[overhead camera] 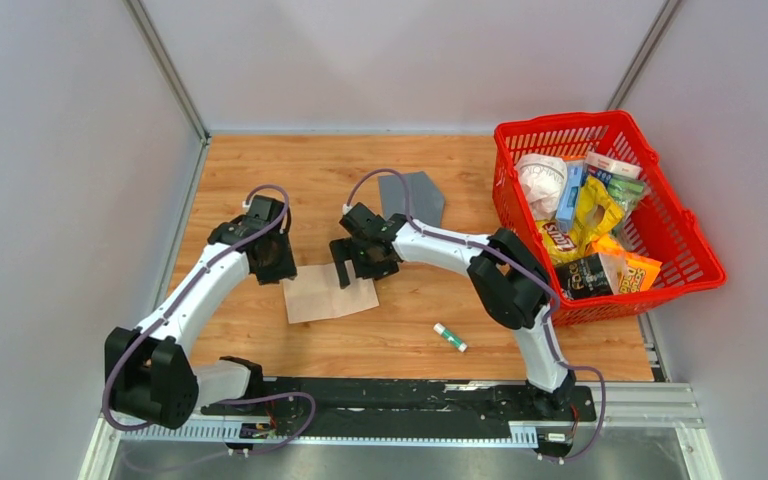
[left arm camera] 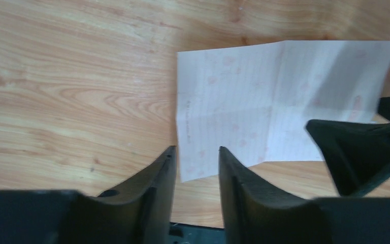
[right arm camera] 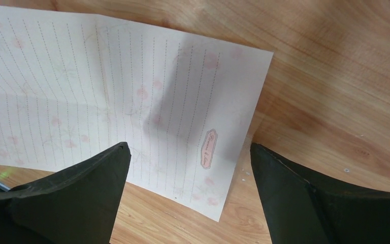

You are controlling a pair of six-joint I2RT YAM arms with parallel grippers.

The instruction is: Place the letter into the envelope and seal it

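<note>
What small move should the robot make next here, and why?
Probably lower the right hand and close it on the letter's edge. Its jaws stand wide open astride that edge, the letter lies flat on the table, and the envelope lies apart beyond it, so the letter needs lifting first.

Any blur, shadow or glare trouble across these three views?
Top external: sharp, evenly lit; the letter has low contrast against the table. Left wrist: soft focus, left end effector blurred, shadow over part of the letter. Right wrist: crisp print, one grey shadow band across the letter.
</note>
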